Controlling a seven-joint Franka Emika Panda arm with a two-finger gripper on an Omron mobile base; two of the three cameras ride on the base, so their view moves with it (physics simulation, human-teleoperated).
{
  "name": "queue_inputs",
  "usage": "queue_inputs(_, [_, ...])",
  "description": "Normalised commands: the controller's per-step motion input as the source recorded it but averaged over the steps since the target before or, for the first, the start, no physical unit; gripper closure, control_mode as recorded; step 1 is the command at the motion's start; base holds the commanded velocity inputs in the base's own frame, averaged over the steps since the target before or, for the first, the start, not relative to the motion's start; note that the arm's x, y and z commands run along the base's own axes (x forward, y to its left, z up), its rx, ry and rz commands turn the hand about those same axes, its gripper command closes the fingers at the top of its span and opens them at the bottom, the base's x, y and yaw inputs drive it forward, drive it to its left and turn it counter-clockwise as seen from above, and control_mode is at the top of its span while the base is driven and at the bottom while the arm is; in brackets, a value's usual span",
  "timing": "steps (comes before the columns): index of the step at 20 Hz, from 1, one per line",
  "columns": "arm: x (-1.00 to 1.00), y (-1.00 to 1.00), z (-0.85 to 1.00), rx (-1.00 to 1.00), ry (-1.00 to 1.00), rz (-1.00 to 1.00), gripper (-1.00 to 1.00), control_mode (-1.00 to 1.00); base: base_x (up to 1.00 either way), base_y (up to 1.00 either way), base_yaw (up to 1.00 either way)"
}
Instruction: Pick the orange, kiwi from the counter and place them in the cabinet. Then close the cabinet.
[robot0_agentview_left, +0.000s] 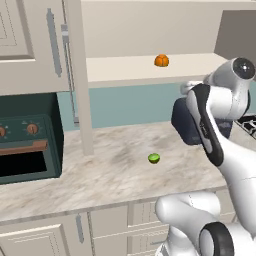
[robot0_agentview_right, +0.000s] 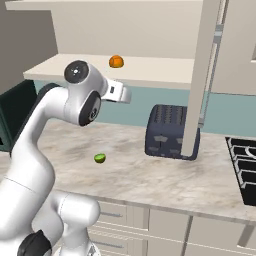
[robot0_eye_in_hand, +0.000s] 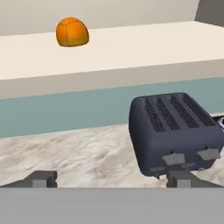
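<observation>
The claw (robot0_eye_in_hand: 111, 178) stands spread wide with nothing between its tips, seemingly touching nothing; orange (robot0_eye_in_hand: 72, 32) on the cabinet (robot0_eye_in_hand: 131, 50) shelf, kiwi (robot0_agentview_left: 154, 158) on the worktop (robot0_agentview_left: 110, 175).

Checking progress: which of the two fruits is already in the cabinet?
The orange sits on the cabinet shelf; the green kiwi lies on the counter.

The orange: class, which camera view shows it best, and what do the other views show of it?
The hand view: the orange is largest there, unblocked, its seams visible, resting on the cabinet shelf. Both base views show it smaller, on the same shelf, above the kiwi on the counter.
</observation>
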Motion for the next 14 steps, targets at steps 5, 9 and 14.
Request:
queue_inputs(5, [-0.37, 0.03, -0.18, 0.03, 0.19, -0.13, -1.0, -1.0, 0.0, 0.0, 0.0])
queue_inputs(9, [-0.31, 0.02, -0.25, 0.05, 0.21, -0.12, -1.0, -1.0, 0.0, 0.0, 0.0])
queue_inputs(14, [-0.3, 0.11, -0.32, 0.09, 0.2, -0.05, -1.0, -1.0, 0.0, 0.0, 0.0])
